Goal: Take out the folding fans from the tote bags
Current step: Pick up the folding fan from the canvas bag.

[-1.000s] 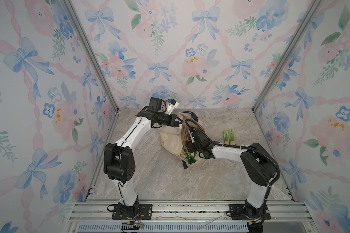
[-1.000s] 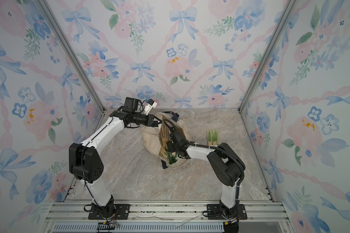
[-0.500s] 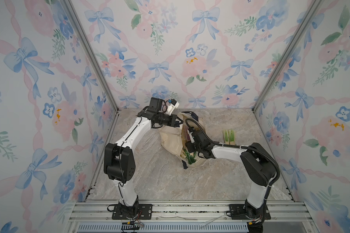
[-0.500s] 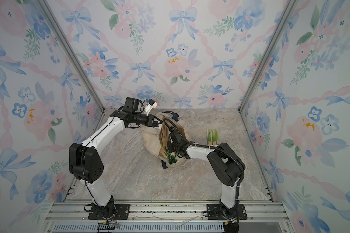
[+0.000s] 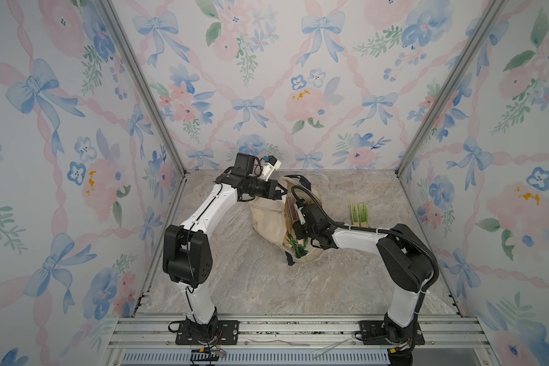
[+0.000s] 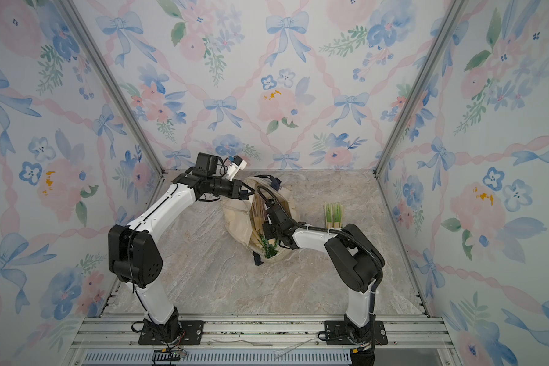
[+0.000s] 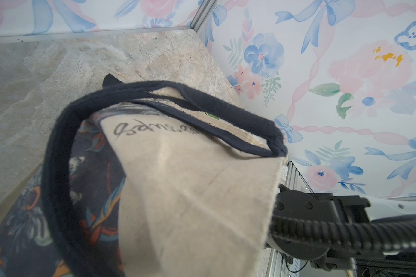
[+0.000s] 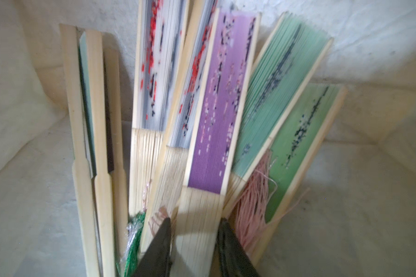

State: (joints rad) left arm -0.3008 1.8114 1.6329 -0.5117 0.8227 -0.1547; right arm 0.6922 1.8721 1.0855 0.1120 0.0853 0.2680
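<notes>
**Reaching for the purple fan inside the tote bag**

Finding the folding fans bunched inside the cream tote bag, leaning together against its canvas wall. Showing pale bamboo ribs and closed leaves printed in green, purple and grey-and-red, with a pink tassel and a green tassel hanging among them.

Straddling the bamboo end of the purple fan with the right gripper, fingertips set narrow, just beside both edges; not being able to tell whether actually pressing.

Pinching the bag's rim near the navy handle with the left gripper, fully closed, holding the mouth up and open. Showing a dark printed picture and script lettering on the bag's side in the left wrist view.

Noting two green fans lying side by side on the marble-patterned worktop, near the bag but apart from it.
</notes>
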